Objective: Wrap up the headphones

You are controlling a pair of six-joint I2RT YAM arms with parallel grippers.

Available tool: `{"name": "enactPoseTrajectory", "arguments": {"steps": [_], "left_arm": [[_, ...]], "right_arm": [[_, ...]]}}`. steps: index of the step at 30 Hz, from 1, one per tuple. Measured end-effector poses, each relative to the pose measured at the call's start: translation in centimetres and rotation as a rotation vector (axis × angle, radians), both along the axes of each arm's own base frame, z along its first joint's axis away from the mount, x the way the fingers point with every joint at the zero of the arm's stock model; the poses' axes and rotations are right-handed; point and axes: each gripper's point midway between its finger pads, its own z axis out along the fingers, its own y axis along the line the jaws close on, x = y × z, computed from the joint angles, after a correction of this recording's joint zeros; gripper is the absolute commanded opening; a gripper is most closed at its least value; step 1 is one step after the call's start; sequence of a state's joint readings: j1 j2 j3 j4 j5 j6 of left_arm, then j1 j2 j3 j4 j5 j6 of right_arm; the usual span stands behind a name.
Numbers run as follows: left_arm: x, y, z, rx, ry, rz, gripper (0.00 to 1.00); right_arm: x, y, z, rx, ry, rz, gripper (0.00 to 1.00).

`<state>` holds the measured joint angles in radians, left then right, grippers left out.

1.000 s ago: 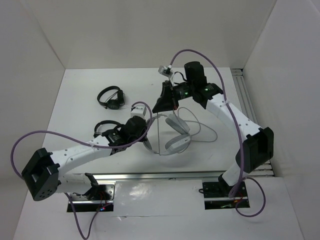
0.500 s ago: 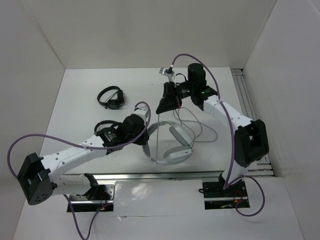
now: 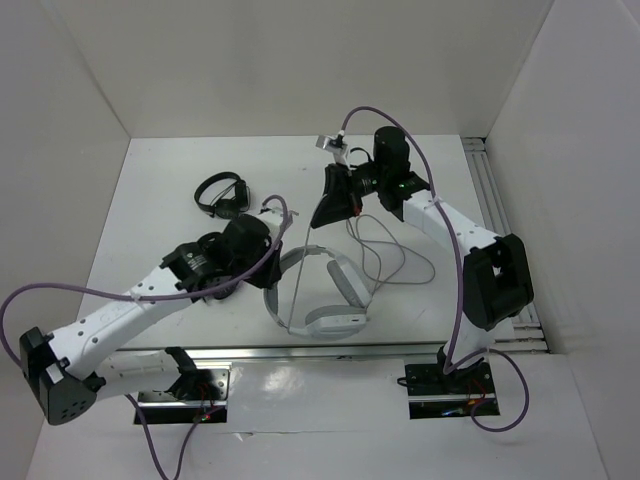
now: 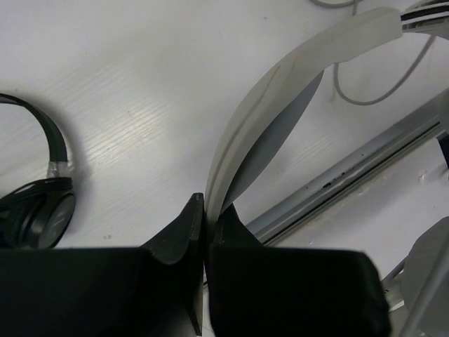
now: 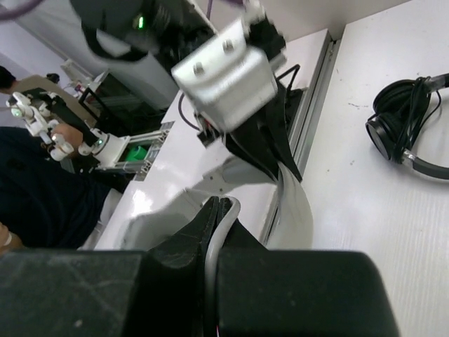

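The light-grey headphones (image 3: 338,322) hang just above the table centre, ear cups toward the right. My left gripper (image 3: 268,268) is shut on their wide headband (image 4: 280,91), which rises from between its jaws (image 4: 204,205). My right gripper (image 3: 320,215) hovers behind them, shut on the thin grey cable (image 5: 212,281). One strand of cable (image 3: 297,280) runs taut from it down across the headband. The rest lies in loose loops (image 3: 392,255) on the table to the right. The right wrist view shows the left gripper clamping the headband (image 5: 295,203).
One small black headphone set (image 3: 222,195) lies at the back left; another (image 4: 35,203) sits beside and under my left arm. A metal rail (image 3: 320,352) runs along the front edge and another (image 3: 492,200) along the right wall. White walls enclose the table.
My left arm swung left and toward the front, carrying and turning the headphones with the ear cups still to the right. The right gripper stayed almost still, holding the cable.
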<state>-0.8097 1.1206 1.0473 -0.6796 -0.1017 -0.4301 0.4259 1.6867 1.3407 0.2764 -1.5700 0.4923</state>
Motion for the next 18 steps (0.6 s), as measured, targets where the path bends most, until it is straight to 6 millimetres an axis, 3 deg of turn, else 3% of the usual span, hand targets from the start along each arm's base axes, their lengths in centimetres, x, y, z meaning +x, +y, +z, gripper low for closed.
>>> {"name": "enactPoseTrajectory", "arguments": {"steps": [4,11,14,18], "left_arm": [[-0.1,1.6,2.4,-0.040,-0.020,-0.053,0.00],[0.2,0.4,7.1,-0.142,-0.091,-0.128,0.00],[0.9,0.9,7.4,-0.131,-0.112,-0.087,0.00],[1.7,1.9,7.4,-0.106,-0.124,-0.007,0.00]], "right_arm": [[0.3,0.0,0.2,0.016,-0.036,-0.009,0.00],[2.5,-2.1,0.1,0.028,-0.068,-0.084,0.00],[3.8,-2.5,-0.2,0.036,-0.092,-0.136,0.00],[6.1,-0.9,-0.9,0.005,-0.112,-0.279,0.00]]}}
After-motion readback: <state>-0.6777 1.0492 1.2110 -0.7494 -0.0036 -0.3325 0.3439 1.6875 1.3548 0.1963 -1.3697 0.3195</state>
